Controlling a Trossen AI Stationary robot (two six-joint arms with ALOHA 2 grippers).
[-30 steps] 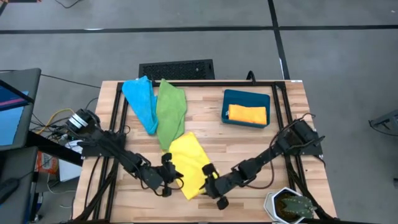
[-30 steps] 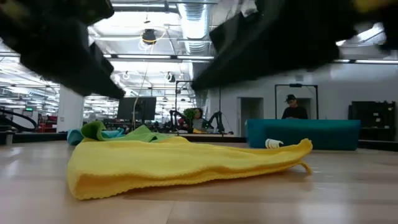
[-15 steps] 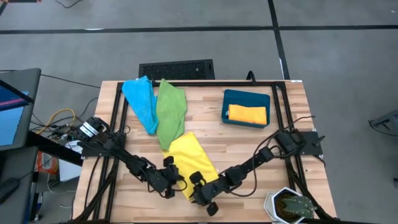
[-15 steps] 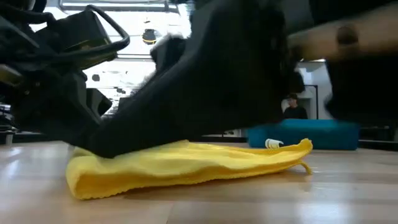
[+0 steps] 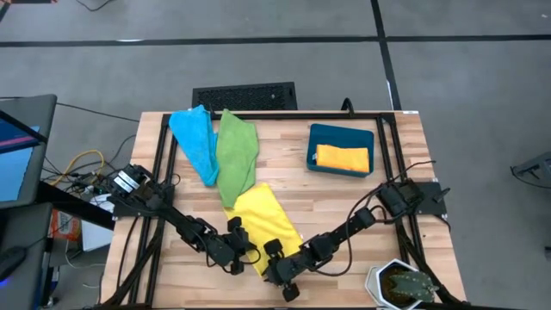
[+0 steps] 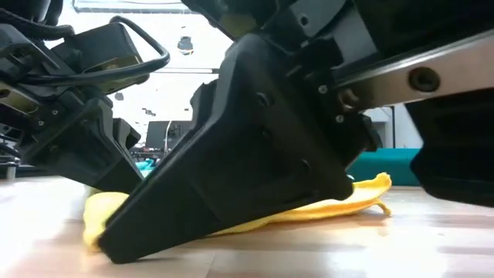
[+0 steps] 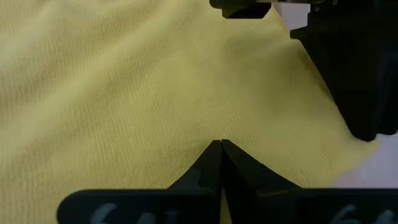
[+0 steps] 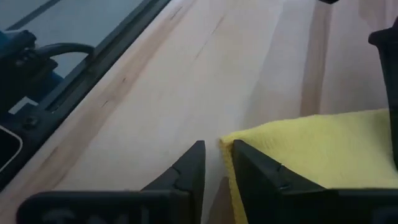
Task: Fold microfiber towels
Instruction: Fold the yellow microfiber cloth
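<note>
A yellow towel (image 5: 263, 226) lies flat on the wooden table near its front edge. My left gripper (image 7: 221, 144) is shut, and its tips stand on the towel's top face near the left side. My right gripper (image 8: 217, 149) is open by a narrow gap. It slants down at the towel's near corner (image 8: 229, 142), whose edge lies between the two fingers. A blue towel (image 5: 196, 142) and a green towel (image 5: 237, 155) lie crumpled at the back left. The green one overlaps the yellow towel's far end. My left gripper sets its shut fingertips (image 7: 214, 155) on the yellow towel's upper face (image 7: 186, 118), slanting down from the table's left. I see no cloth bunched between them, and the towel stays flat on the table. My right gripper straddles the towel's near corner; I cannot tell whether a finger touches it.
A dark teal bin (image 5: 341, 135) at the back right holds a folded orange towel (image 5: 343, 158). A potted plant (image 5: 405, 284) stands at the near right corner. Black frame rails (image 5: 164, 164) run along the table's sides. Bare wood lies between the yellow towel and the bin.
Both grippers have come down onto the yellow towel. My right gripper has also gone toward the table's left and near edges, ending at the towel's near corner. The towel has stayed in place.
</note>
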